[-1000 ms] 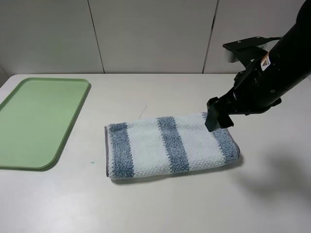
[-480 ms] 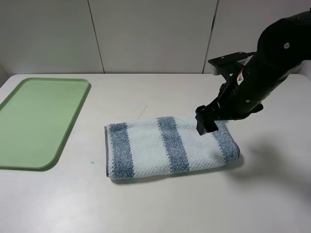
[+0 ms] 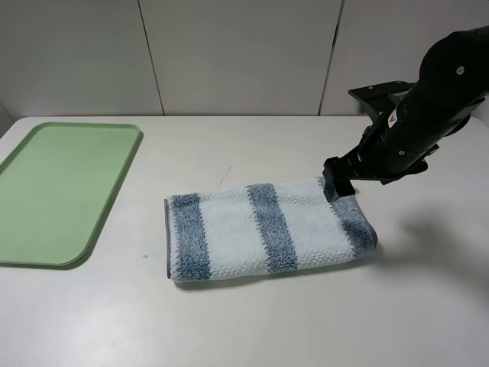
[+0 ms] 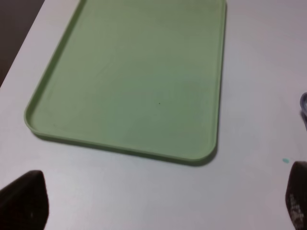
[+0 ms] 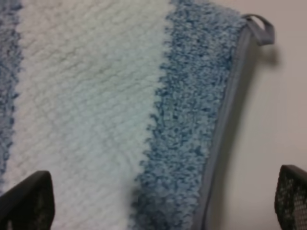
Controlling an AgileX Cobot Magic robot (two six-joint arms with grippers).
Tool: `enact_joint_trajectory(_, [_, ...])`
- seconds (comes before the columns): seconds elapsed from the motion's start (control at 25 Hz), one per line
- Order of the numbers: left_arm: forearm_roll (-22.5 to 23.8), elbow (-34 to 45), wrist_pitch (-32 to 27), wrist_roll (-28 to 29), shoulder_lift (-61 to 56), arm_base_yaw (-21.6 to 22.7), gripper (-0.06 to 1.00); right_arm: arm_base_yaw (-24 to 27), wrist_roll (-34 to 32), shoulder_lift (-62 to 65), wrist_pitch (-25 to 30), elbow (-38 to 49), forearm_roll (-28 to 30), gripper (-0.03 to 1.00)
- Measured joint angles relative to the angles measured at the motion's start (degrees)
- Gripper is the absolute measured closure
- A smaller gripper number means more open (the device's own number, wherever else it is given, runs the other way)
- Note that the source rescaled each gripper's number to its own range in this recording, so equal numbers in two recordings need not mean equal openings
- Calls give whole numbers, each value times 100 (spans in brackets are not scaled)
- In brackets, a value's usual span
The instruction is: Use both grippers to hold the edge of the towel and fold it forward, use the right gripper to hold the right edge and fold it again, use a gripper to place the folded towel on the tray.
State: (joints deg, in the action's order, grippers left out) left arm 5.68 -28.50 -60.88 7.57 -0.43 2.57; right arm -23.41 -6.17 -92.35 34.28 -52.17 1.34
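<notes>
Both arms' jaws gape wide; the right arm slants downward.

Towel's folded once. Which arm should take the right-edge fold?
Right. The right end effector, open, hangs at the towel's right end; its wrist view shows the grey edge between the fingers. The left end effector, also open, is short of the tray, away from the towel.

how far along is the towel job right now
Done: the towel lies doubled on the table, so the forward fold looks finished. In hand: the right end effector hovers open at its right end, gripping nothing. Left: the second fold, then moving it onto the tray.
</notes>
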Motion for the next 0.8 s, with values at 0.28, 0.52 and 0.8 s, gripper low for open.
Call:
enact_joint_trajectory(0.28, [0, 0, 0, 5, 0, 0, -5, 351, 161, -130, -181, 0, 5, -3])
enact_joint_trajectory(0.52, [0, 0, 0, 11, 0, 0, -5, 499, 341, -676, -368, 0, 19, -3])
enact_joint_trajectory(0.8, [0, 0, 0, 11, 0, 0, -5, 710, 343, -1157, -679, 0, -134, -3])
